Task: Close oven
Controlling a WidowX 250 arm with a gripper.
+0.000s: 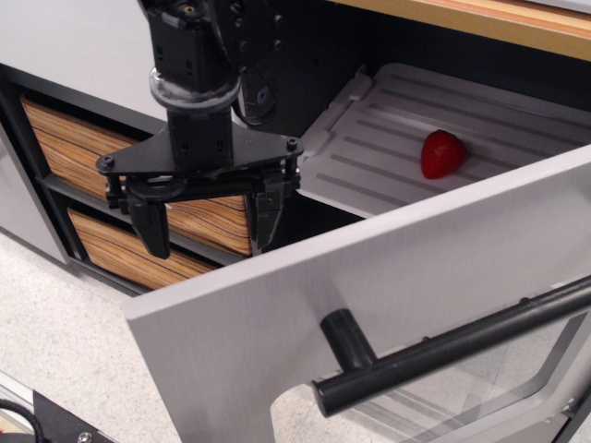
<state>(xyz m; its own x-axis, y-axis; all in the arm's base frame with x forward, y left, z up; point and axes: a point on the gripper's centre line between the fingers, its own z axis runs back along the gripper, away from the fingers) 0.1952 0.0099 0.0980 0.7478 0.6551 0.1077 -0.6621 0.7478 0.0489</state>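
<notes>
The oven's large grey door (277,314) hangs open, tilted toward me, and fills the lower right. Its black round bar handle (443,351) runs across the front, above the clear rounded window (499,388). Inside, the white ribbed rack (397,138) holds a red strawberry (442,153). My black gripper (211,226) hangs open and empty just behind the door's upper left edge, in front of the wood-grain drawers. Its two fingers (150,226) point down and touch nothing.
Two wood-grain drawers (74,152) sit in a black frame at the left. A wooden counter edge (517,14) runs along the top right. A speckled floor (55,332) lies at the lower left, with a black part at the bottom corner.
</notes>
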